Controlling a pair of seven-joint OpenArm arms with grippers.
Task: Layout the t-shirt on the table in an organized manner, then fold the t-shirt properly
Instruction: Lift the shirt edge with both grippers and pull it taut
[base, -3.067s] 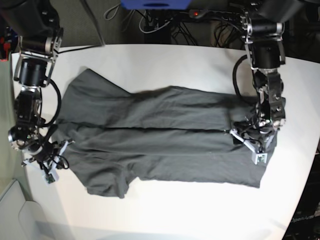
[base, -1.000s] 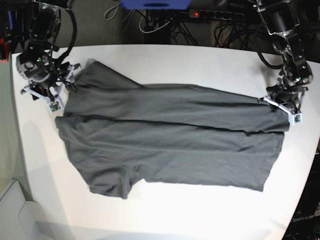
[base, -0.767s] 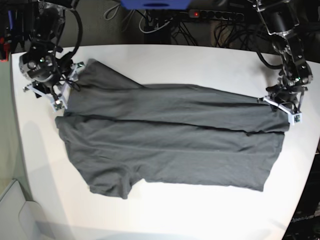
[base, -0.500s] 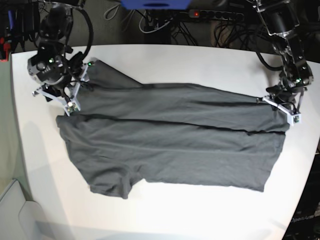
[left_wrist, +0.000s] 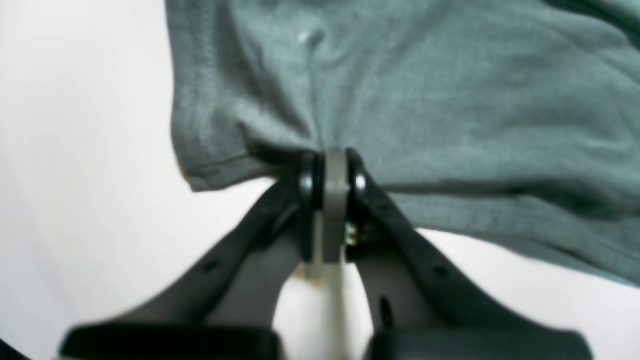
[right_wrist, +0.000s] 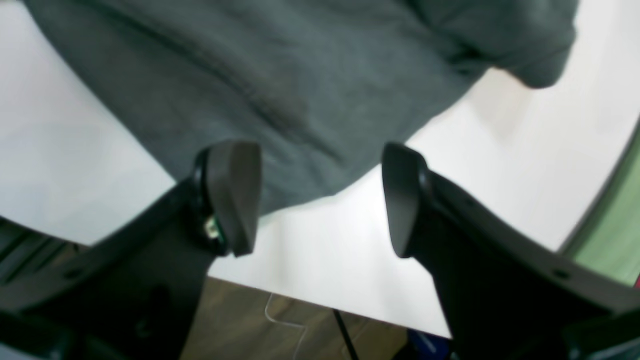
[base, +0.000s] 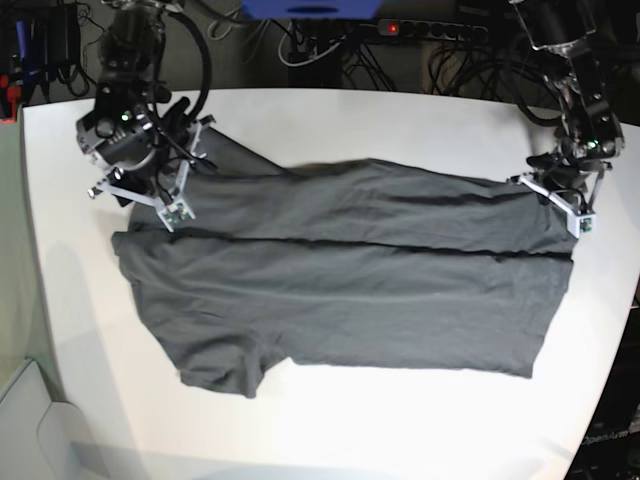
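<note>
The dark grey t-shirt (base: 340, 270) lies spread and wrinkled across the white table (base: 400, 420), collar end to the left and hem to the right. My left gripper (base: 553, 197) is at the shirt's far right corner. In the left wrist view that gripper (left_wrist: 330, 172) is shut on a pinch of the t-shirt (left_wrist: 450, 100) near the hem, above the table (left_wrist: 75, 150). My right gripper (base: 165, 172) hovers over the upper left sleeve. In the right wrist view it (right_wrist: 317, 200) is open, nothing between its fingers (right_wrist: 232, 195), with the t-shirt (right_wrist: 280, 75) below.
Cables and a power strip (base: 400, 30) run behind the table's far edge. The table edge (right_wrist: 325, 260) and floor show under the right gripper. A pale grey object (base: 30, 420) sits off the near left corner.
My left gripper has shut on the hem corner and drawn it slightly toward the far edge. My right arm has moved right, over the upper left sleeve, and opened.
</note>
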